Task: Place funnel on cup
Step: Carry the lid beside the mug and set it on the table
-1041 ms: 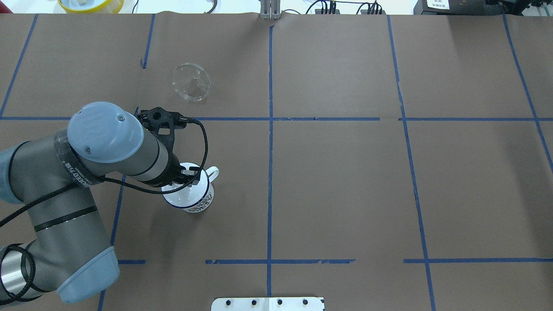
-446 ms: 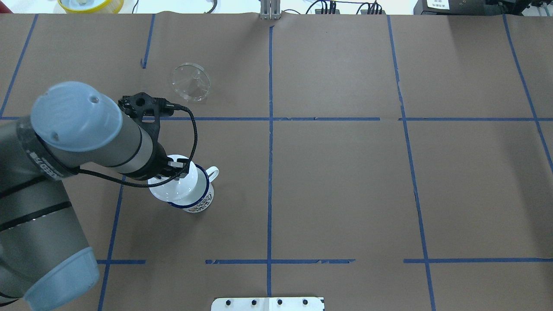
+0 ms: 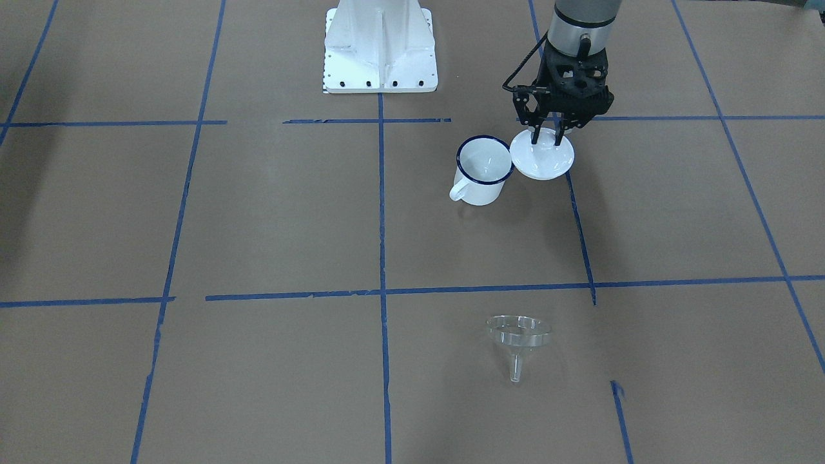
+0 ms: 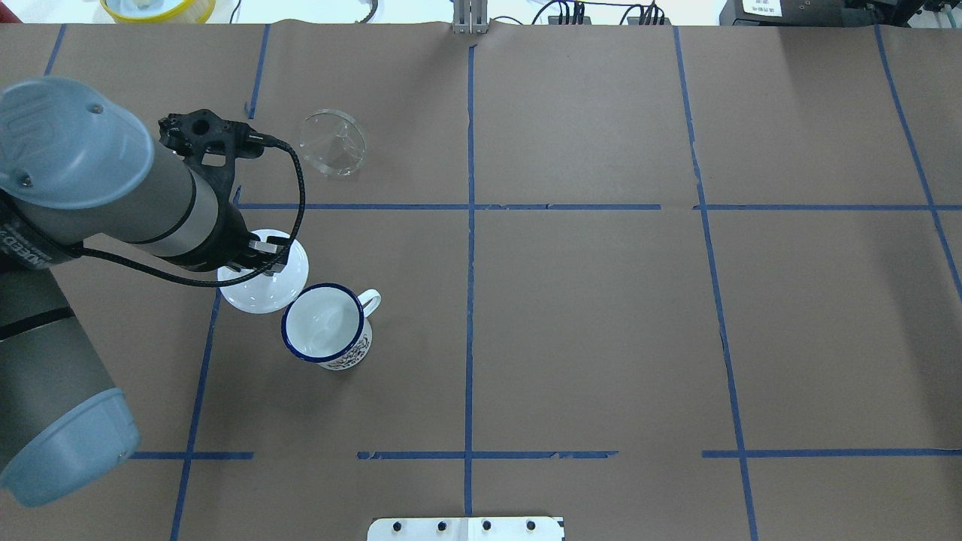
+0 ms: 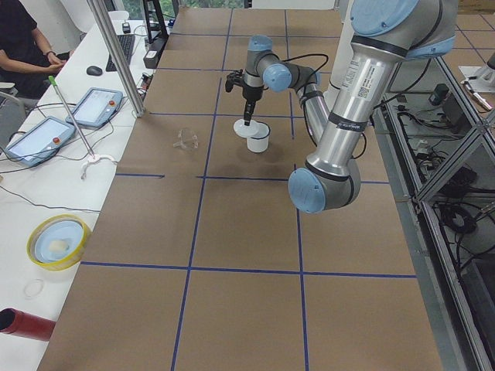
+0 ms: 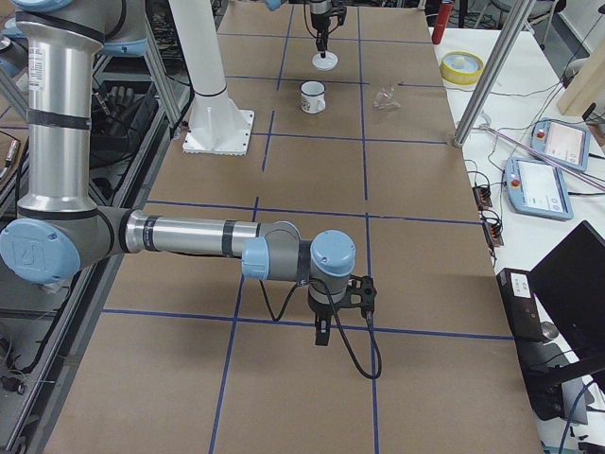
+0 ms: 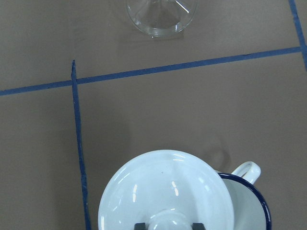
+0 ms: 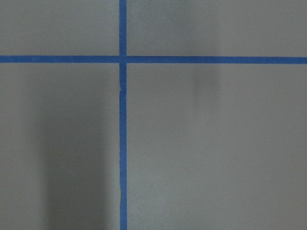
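Note:
The cup (image 4: 325, 324) is a white enamel mug with a dark blue rim. It stands open and upright left of the table's middle, and also shows in the front view (image 3: 482, 169). My left gripper (image 4: 264, 259) is shut on the knob of a round white lid (image 4: 263, 289) and holds it just beside the mug's rim (image 3: 541, 161). The left wrist view shows the lid (image 7: 163, 191) overlapping the mug (image 7: 249, 211). The clear funnel (image 4: 331, 143) lies apart, farther out on the table (image 3: 517, 332). My right gripper (image 6: 321, 331) hangs low over bare table far to the right; I cannot tell its state.
The white robot base plate (image 3: 380, 51) sits at the robot's table edge. A yellow bowl (image 4: 158, 7) lies past the far edge. Tablets (image 5: 97, 107) and a seated person (image 5: 23, 39) are on a side bench. Blue tape lines cross the brown table (image 4: 601, 315).
My left gripper has carried the white lid off the mug, to the left and farther from the robot. The mug now stands uncovered. The funnel has not moved.

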Controlling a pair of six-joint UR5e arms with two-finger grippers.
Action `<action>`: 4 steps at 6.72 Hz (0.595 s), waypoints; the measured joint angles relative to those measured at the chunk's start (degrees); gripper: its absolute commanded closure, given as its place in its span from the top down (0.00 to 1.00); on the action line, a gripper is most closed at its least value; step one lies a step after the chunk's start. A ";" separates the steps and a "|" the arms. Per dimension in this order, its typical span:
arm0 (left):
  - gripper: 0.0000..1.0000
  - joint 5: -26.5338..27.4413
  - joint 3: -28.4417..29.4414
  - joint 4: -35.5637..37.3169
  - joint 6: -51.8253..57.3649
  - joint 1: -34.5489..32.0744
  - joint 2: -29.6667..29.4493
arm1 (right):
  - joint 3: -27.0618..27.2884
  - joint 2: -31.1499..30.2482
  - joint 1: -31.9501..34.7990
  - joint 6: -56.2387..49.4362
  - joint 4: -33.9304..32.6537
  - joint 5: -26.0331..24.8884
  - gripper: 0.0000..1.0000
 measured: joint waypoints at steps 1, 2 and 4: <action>0.00 0.01 2.40 -6.53 0.05 -0.06 3.14 | 0.00 0.00 0.00 0.00 0.00 0.00 1.00; 0.00 0.01 5.78 -11.35 -0.15 0.01 4.40 | -0.02 0.00 0.00 0.00 0.00 0.00 1.00; 0.00 0.01 12.12 -17.18 -0.83 0.29 4.96 | -0.04 0.00 0.00 0.00 0.00 0.00 1.00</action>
